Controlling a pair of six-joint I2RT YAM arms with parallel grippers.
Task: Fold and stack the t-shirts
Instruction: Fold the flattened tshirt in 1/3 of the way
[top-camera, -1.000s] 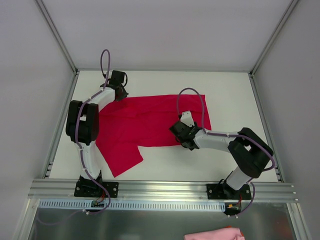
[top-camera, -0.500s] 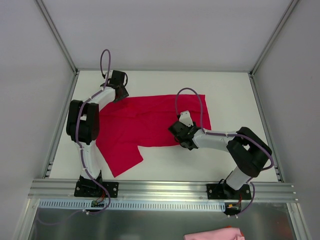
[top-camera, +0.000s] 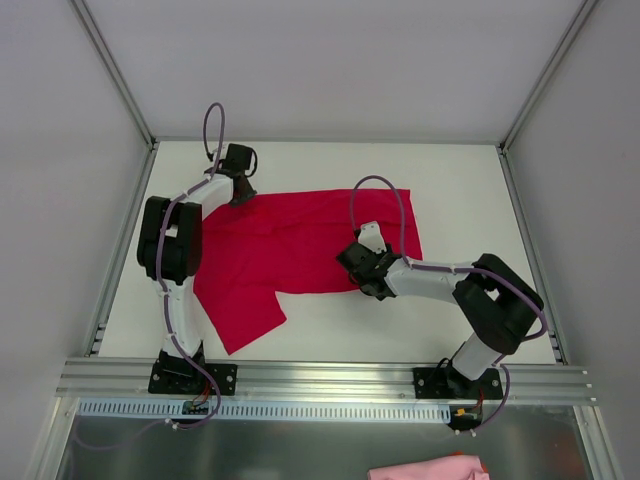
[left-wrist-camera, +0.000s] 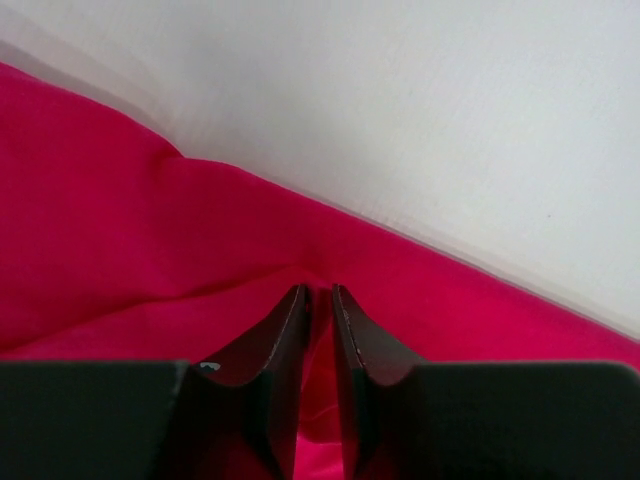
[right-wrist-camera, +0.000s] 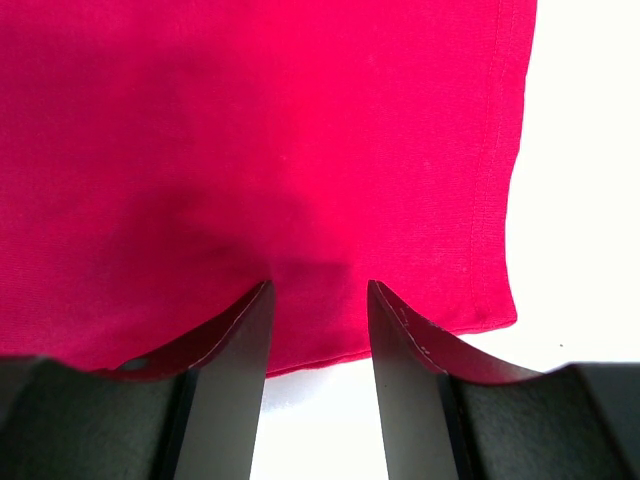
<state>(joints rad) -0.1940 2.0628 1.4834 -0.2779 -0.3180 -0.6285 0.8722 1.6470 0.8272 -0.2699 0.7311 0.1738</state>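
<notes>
A crimson-red t-shirt lies spread out flat on the white table. One part of it hangs toward the near left. My left gripper is at the shirt's far left corner. In the left wrist view its jaws are shut on a raised fold of the red cloth. My right gripper is over the shirt's near edge, right of the middle. In the right wrist view it is open, its fingers straddling the hem of the shirt, with nothing held.
Grey walls and metal posts enclose the table on three sides. An aluminium rail runs along the near edge by the arm bases. A bundle of pink cloth lies below the rail at the bottom right.
My left gripper has shifted slightly to the right and a touch nearer at the shirt's corner. My right gripper has edged a little to the left. The shirt's outline is nearly unchanged.
</notes>
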